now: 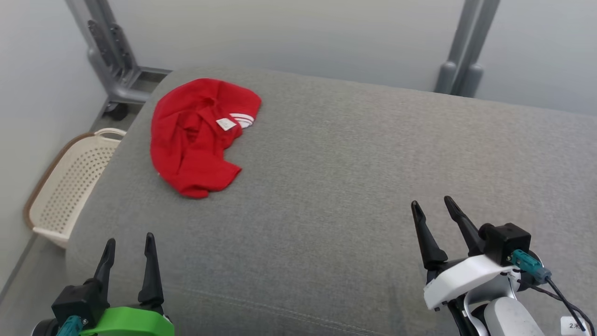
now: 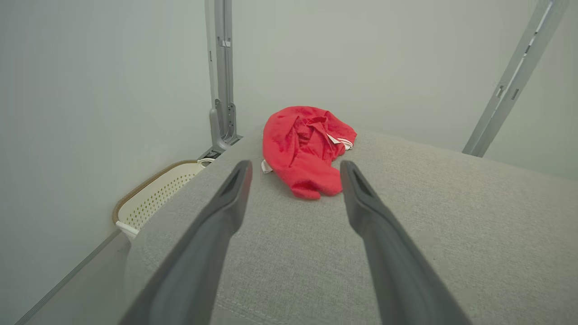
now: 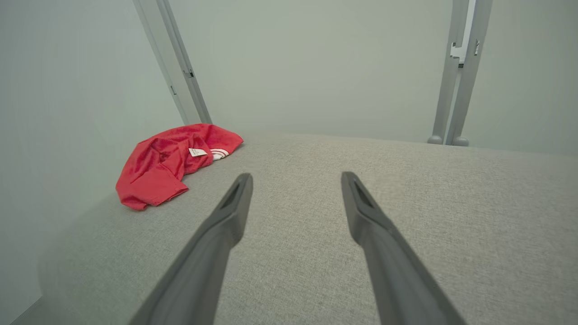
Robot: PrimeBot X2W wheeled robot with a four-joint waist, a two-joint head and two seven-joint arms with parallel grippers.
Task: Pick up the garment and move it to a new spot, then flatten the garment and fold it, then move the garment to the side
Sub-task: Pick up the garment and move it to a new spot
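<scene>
Garment, red knit fabric, crumpled (image 1: pixel 196 135): sits bunched at the far left corner of the grey upholstered cushion (image 1: pixel 354 177), close to its rounded edge, untouched. A small white label (image 1: pixel 225 123) and white-striped trim (image 1: pixel 243 120) face up, so probably turned partly inside out. Left gripper, green-housed with two dark fingers (image 1: pixel 130 238), hovers over the cushion's near left corner, jaws spread wide, nothing between them. Right gripper, white-housed (image 1: pixel 431 201), hovers over the cushion's near right part, likewise spread and empty. Both hang well short of the cloth; reads as a ready stance ahead of the first pick, with the left arm better placed for the reach. Cream perforated plastic basket with brown rim (image 1: pixel 70 186) stands on the floor against the cushion's left side; grey metal uprights (image 1: pixel 112 60) rise behind its far edge. Head view lays out most of the cushion and both arms together. Left wrist view frames the heap dead ahead between its own fingers and gives its height. Right wrist view puts the heap off to one side, label plainly legible as a tag.
</scene>
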